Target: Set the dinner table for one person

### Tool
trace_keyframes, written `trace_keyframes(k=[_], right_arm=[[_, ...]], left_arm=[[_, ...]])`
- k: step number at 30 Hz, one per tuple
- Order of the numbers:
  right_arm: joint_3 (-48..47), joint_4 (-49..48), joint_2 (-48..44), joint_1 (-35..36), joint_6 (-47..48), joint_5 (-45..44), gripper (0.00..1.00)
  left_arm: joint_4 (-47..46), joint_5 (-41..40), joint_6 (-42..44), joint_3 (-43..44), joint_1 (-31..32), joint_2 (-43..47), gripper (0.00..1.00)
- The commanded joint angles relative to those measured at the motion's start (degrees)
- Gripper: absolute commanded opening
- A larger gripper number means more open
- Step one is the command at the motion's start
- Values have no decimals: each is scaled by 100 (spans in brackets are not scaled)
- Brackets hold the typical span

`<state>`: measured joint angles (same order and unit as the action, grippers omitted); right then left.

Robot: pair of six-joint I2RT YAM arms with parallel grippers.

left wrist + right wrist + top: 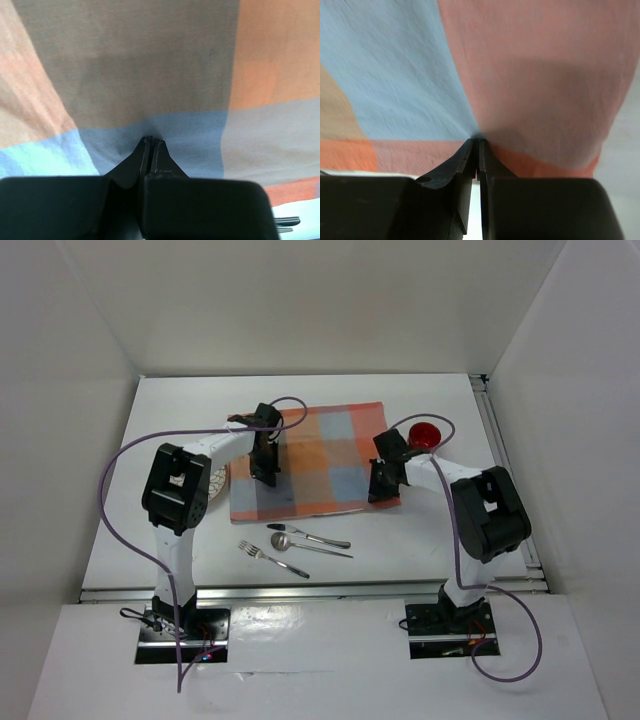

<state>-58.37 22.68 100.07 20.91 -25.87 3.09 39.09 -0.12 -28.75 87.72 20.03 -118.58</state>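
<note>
My left gripper (151, 141) is pinched together on a fold of the checkered placemat (330, 455), and my right gripper (476, 141) is clamped on its right edge; the white surface (420, 540) lies beneath it, with cutlery (300, 543) nearer me

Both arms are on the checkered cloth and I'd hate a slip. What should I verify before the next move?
1. Left jaws shut on the orange-blue-grey checkered cloth placemat: ok.
2. Right jaws pinching its right edge: ok.
3. Cloth smooth: not ok, puckered at both pinches.
4. Metal fork, spoon and knife off the cloth: ok.
5. Round red cup clear of right arm: cannot tell, partly hidden.
</note>
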Motion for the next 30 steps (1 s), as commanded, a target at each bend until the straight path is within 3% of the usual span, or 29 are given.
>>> trace_keyframes(k=[1, 15, 21, 24, 25, 28, 30], right_arm=[[352, 395, -216, 106, 21, -142, 15], [862, 404, -620, 397, -340, -195, 14], [-49, 1000, -1156, 449, -340, -493, 14], [-507, 1299, -1464, 449, -340, -792, 32], [-770, 1362, -1516, 449, -340, -854, 43], [-1175, 1511, -1631, 99, -340, -1056, 49], [-1291, 1442, -1684, -349, -226, -1135, 61]], left_arm=[[433, -357, 54, 113, -34, -147, 0], [494, -340, 159, 113, -34, -78, 0], [723, -638, 107, 316, -34, 308, 5], [907, -638, 107, 692, 18, 449, 16], [968, -691, 107, 946, 18, 450, 18], [1241, -840, 168, 1526, 80, 564, 21], [1425, -972, 221, 1808, 220, 644, 25]])
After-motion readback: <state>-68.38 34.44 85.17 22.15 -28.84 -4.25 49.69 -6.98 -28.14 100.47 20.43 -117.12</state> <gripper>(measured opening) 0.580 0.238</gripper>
